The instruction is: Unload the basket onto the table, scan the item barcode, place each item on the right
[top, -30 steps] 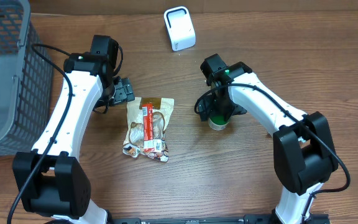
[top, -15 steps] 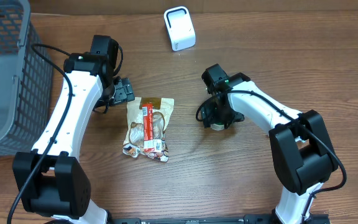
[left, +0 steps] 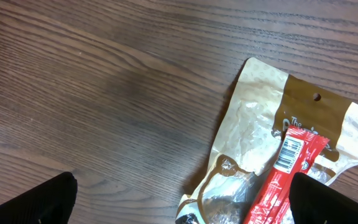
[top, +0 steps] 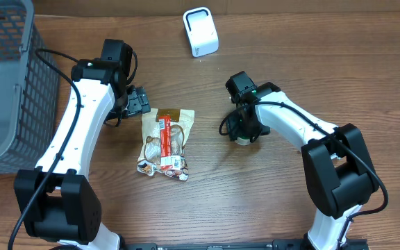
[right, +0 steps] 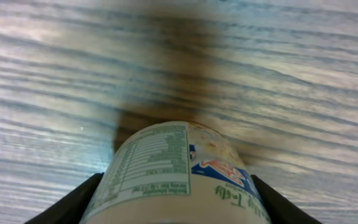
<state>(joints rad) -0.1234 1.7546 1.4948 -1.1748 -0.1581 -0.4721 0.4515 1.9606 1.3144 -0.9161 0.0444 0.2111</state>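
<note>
- Two items lie on the near part of the bench (top: 269, 208): a snack pouch (top: 164, 142) lying flat with a red bar (left: 284, 174) on top, and the cup (right: 179, 168) well apart to its right.
- The right claw (top: 244, 130) is down over the cup. Its fingers (right: 67, 205) lie against both sides with no gap showing, so it is pinching the cup; how firmly cannot be told.
- The wall is round and smooth, so a shallow or off-centre pinch could let the cup twist or slide out on the lift.
- Only the nutrition panel faces the wrist camera and no barcode shows, so the code may reach the reader facing the wrong way.
- Further back, the left claw (top: 137, 103) is spread wide and empty, just beside the pouch's top edge.
- Farthest off are the basket (top: 5, 90) at the left and a white box (top: 200, 31), probably the scanner. That is a long carry, and a loose grip could drop the cup on the way.
</note>
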